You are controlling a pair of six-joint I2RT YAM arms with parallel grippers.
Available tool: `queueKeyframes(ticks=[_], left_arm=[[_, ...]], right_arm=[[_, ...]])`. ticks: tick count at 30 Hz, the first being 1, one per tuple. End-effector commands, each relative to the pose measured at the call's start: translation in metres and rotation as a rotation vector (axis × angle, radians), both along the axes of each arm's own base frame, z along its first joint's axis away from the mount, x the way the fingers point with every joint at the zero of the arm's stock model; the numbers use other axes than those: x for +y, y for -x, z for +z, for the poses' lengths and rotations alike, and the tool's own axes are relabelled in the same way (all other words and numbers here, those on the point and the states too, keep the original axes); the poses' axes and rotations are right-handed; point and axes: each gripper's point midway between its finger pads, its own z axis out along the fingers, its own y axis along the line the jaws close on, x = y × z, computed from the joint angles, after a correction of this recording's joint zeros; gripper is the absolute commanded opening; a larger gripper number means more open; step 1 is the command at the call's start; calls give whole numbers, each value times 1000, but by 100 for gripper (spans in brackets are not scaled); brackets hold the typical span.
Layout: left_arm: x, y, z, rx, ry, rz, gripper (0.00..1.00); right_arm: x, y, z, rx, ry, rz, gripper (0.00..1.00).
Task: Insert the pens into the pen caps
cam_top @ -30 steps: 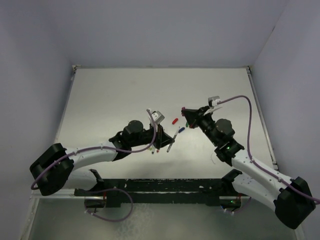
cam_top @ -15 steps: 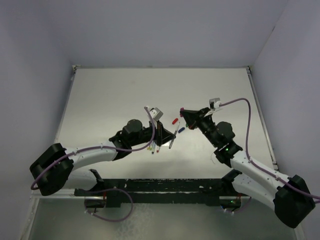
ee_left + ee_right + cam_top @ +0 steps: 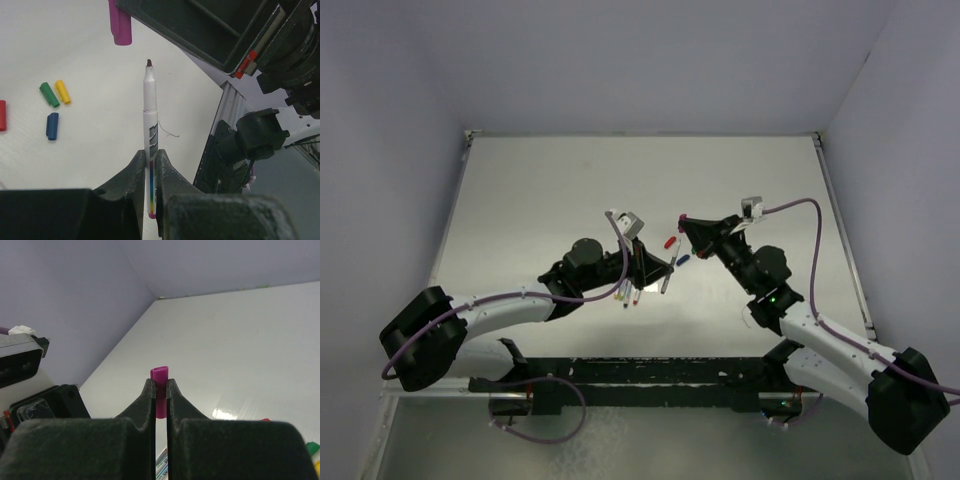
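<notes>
Early days on this one. The left gripper [image 3: 151, 159] is pinched tight on a marker pen [image 3: 150, 110], tip up, held off the table [image 3: 100, 70]. The right gripper [image 3: 159, 386] is clamped on the purple cap [image 3: 160, 376], near the tip but not on it. The green cap [image 3: 49, 94], yellow cap [image 3: 62, 91], blue cap [image 3: 52, 125] and red cap [image 3: 1, 114] lie loose, so I reckon nothing's capped yet.

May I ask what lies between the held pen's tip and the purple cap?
Nothing: the left wrist view shows a bare gap between the pen and the purple cap.
</notes>
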Motion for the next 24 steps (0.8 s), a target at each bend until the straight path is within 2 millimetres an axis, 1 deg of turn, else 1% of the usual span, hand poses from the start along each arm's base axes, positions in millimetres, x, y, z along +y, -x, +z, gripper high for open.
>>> queueKeyframes(ticks=[1,14,19,24], left_arm=[[-6,-6,30,-53,88,14,0],[-9,-9,20,-39,69,21,0],[-8,-10,21,-42,72,26,0],[-7,-11,24,-51,79,35,0]], right_arm=[[0,6,21,-59,-66,16,0],[-1,8,30,-71,-99,20,0],[0,9,32,-73,-104,28,0],[1,10,29,-65,-101,32,0]])
